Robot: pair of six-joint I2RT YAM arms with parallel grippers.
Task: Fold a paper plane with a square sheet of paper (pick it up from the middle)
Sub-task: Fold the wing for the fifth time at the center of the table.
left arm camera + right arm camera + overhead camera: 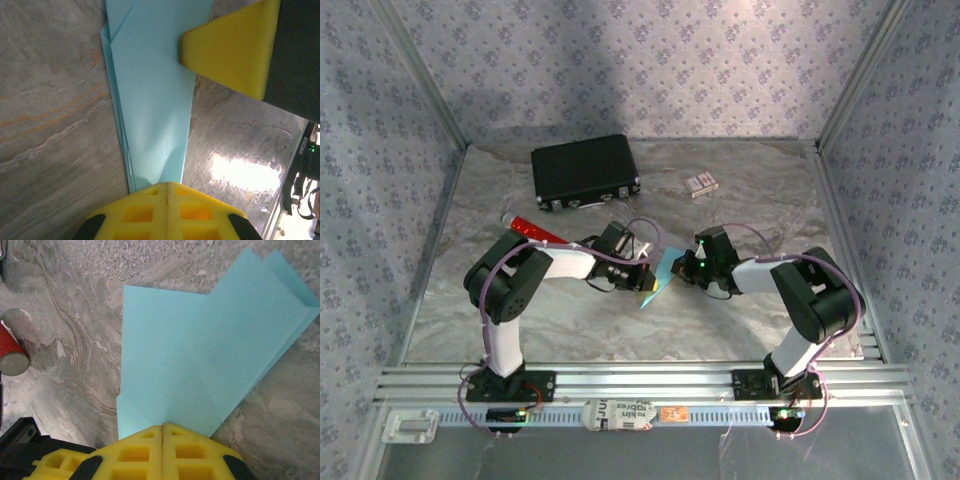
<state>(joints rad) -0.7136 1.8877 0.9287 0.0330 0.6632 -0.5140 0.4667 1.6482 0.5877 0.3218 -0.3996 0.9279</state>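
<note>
The sheet of paper (660, 278) is light cyan-blue and folded into a long, layered, dart-like shape that lies on the marbled table between the two arms. My left gripper (642, 276) is shut, and its yellow tips (166, 184) rest on one narrow end of the folded paper (152, 95). My right gripper (686, 270) is also shut, with its tips (163, 425) down on the paper (210, 355) where a crease runs up to them. In the left wrist view the right gripper's yellow fingers (230, 50) touch the paper's far part. Neither gripper visibly pinches the paper.
A black case (585, 172) lies at the back left, and a small patterned card box (700, 184) sits to its right. A red tube (534, 230) rests behind the left arm, its end (11, 347) well away from the paper. Metal frame rails run along the near edge.
</note>
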